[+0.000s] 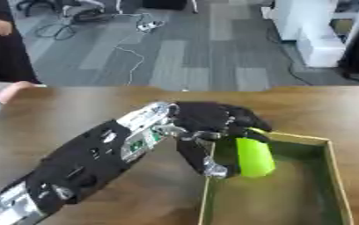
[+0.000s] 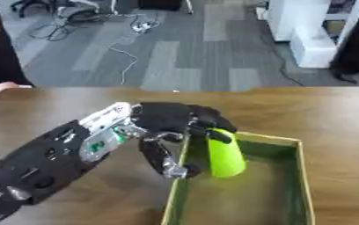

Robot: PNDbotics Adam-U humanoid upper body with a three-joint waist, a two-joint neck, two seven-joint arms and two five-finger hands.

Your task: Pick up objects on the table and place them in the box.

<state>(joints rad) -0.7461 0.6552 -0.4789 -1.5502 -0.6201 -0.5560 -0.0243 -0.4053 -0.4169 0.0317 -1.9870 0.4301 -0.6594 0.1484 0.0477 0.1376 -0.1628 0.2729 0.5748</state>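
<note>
You are working with one box and one bright green cup-shaped thing; no other loose thing is showing on the brown table. Your left hand is reaching in from the lower left, its black and silver arm crossing the table, and it is hanging over the far left corner of the box. The fingers are curling down around the top end of the green thing while the thumb is stretching down along its left side, and the hand is opening to let it go. The green thing is hanging just below the fingers, tilted slightly, its lower end inside the box's outline and above the brown floor of the box; you cannot tell whether it is touching that floor. The box is lying at the lower right of the table, open on top, with tan walls. Your right hand is showing in neither view.
</note>
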